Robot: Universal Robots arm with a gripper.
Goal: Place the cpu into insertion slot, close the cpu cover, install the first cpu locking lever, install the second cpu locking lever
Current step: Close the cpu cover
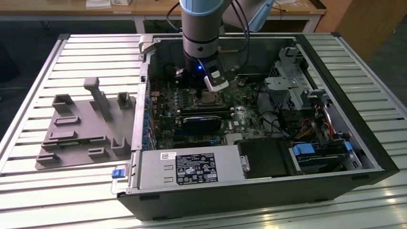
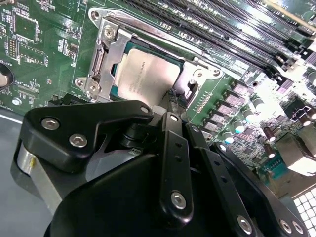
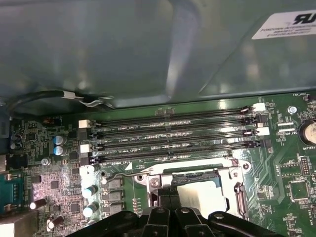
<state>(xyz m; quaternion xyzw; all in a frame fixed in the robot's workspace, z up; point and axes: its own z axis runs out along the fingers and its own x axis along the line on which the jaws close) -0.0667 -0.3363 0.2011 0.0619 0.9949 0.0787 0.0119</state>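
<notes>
Open PC case (image 1: 254,200) flat on slatted tabletop (image 1: 57,205), arm (image 1: 202,28) reaching down into it from above. Hand (image 1: 210,91) low over middle of green board (image 2: 44,54). Fingers (image 2: 173,143) pinched narrow, tips together, nothing held.

Cpu (image 2: 148,74) flat in slot (image 3: 195,176), silvery top showing through window of cover (image 2: 104,49). Cover lying down around cpu, frame edges level with socket as far as visible. Fingertips just beside cpu's edge at window rim; touching or apart, cannot tell. Thin lever rod (image 3: 123,173) along socket edge next to memory slots (image 3: 173,138); latched or not, cannot tell.

Room: open above socket. Memory slots tight along one socket edge. Black card (image 1: 203,121) just on near side. Drive cage (image 1: 289,81) well apart on the exterior view's right. Case wall (image 1: 143,95) on the exterior view's left. Grey fixture plate (image 1: 83,129) outside on tabletop, just beside that wall.
</notes>
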